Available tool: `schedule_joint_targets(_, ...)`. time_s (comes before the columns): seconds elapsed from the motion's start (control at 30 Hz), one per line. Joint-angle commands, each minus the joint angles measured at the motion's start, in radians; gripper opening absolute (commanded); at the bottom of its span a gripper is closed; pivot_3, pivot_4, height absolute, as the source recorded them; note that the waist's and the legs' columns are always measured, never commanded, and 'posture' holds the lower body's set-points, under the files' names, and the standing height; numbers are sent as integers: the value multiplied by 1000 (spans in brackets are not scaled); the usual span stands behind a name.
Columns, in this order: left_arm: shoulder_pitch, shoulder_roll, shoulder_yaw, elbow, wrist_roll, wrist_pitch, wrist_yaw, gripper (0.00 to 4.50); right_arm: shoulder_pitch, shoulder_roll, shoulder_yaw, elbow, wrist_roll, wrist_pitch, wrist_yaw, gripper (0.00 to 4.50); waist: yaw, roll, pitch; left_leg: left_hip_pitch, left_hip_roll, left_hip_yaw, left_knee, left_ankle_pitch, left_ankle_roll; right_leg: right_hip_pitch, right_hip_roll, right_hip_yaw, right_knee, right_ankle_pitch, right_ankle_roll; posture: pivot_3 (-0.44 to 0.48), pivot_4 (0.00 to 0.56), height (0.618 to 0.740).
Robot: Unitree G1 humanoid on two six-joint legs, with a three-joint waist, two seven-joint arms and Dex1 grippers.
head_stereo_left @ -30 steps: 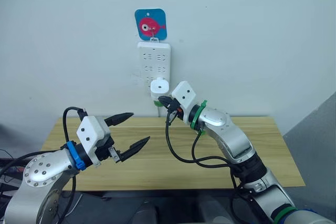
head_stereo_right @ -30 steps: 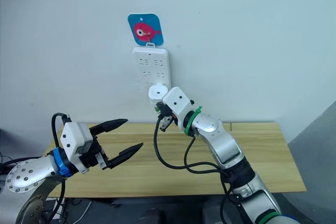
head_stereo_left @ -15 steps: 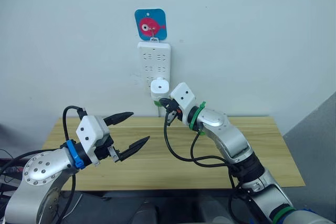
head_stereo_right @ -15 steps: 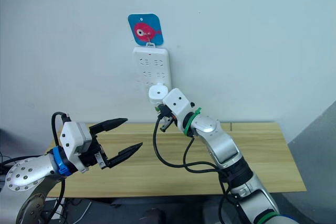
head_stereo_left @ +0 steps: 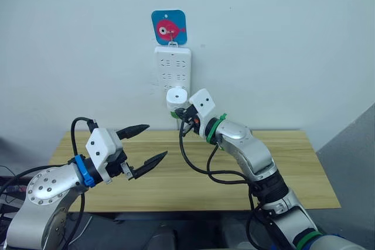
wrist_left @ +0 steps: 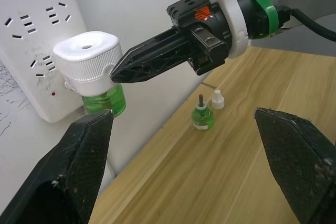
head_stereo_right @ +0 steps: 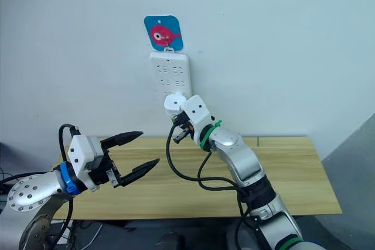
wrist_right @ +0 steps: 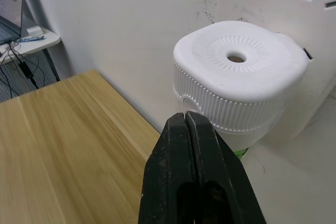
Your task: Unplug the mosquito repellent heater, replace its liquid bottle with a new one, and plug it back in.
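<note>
The mosquito repellent heater point(head_stereo_left: 176, 96) is a small white rounded unit with a round vent hole. It sits plugged into the white power strip point(head_stereo_left: 171, 68) on the wall, with a green liquid bottle point(wrist_left: 105, 100) under it. My right gripper point(wrist_right: 186, 116) is shut with nothing between its fingers. Its tip point(wrist_left: 116, 72) rests against the heater's ribbed side. A second green bottle point(wrist_left: 202, 116) stands uncapped on the wooden table near the wall, a white cap point(wrist_left: 217, 99) beside it. My left gripper point(head_stereo_left: 153, 141) hovers open over the table's left part, well away from the heater.
A blue hook plate with a pink fish point(head_stereo_left: 169, 27) holds the power strip on the wall. The wooden table point(head_stereo_left: 176, 174) runs under both arms. Black cables point(head_stereo_left: 199, 162) hang from my right wrist above the tabletop.
My right gripper has crept left, closing the small gap to the heater's side. The left arm has stayed still.
</note>
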Motion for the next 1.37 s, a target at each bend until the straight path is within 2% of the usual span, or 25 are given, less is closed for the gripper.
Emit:
schedule_joint_targets(0.03, -5, 6, 2, -1, 3, -28, -5, 4500, -29, -2, -69, -26, -2, -5, -53, 22, 0, 0, 0, 0, 0, 0, 0, 0, 0, 0, 0, 0, 0, 0, 0, -46, 66, 733)
schedule_joint_targets(0.3, 2, 4, 17, 29, 6, -42, -13, 4500, 6, -74, -6, -162, 76, 32, 93, 22, 0, 0, 0, -1, 0, 0, 0, 0, 0, 0, 0, 0, -1, -1, 1, -50, 60, 733)
schedule_joint_targets(0.57, 1, 24, 53, 96, 25, -70, -15, 4500, 41, -292, 53, -322, 100, 3, 286, 22, 0, -1, 0, -1, 0, 0, -1, 0, 0, -1, 0, 0, -1, -1, 2, -51, 45, 733)
schedule_joint_targets(0.6, 5, 44, 72, 117, 23, -64, -30, 4500, 52, -349, 38, -340, 88, -10, 310, 22, 0, -1, 0, -1, 0, 0, -1, 0, 0, -1, 0, 0, -1, -2, 3, -46, 38, 733)
schedule_joint_targets(0.7, 25, 114, 125, 178, 11, -54, -98, 4500, 80, -483, -35, -367, 84, -38, 358, 631, 3, -3, -2, -1, 0, 0, -1, 0, 0, -1, -1, -1, -1, -2, 3, -46, 28, 733)
schedule_joint_targets(0.9, -16, 253, 168, 335, 10, -27, -214, 4500, 131, -722, -204, -405, 181, -10, 500, 2683, 5, -3, -4, -1, 0, 0, -1, 0, 0, -1, -1, -2, -1, -3, 2, -41, 12, 733)
schedule_joint_targets(1.07, -30, 307, 135, 376, 33, 5, -252, 4500, 276, -968, -282, -348, 120, -220, 652, 4464, 7, -4, -8, -1, -1, 1, -1, 0, 0, -1, -2, -1, -2, -3, 2, -51, 3, 733)
schedule_joint_targets(1.2, -39, 296, 91, 383, 114, -15, -203, 4500, 366, -1051, -333, -293, 116, -325, 711, 4464, 3, -5, -13, 0, 0, 3, -1, 0, 0, 0, -2, -1, -1, -3, 2, -61, 0, 733)
schedule_joint_targets(1.37, -31, 270, 85, 400, 114, -42, -216, 4500, 390, -1054, -382, -258, 138, -348, 720, 4464, -4, -5, -20, 4, 2, 6, 0, 0, 0, 1, -2, 0, 0, -3, 2, -67, 0, 733)
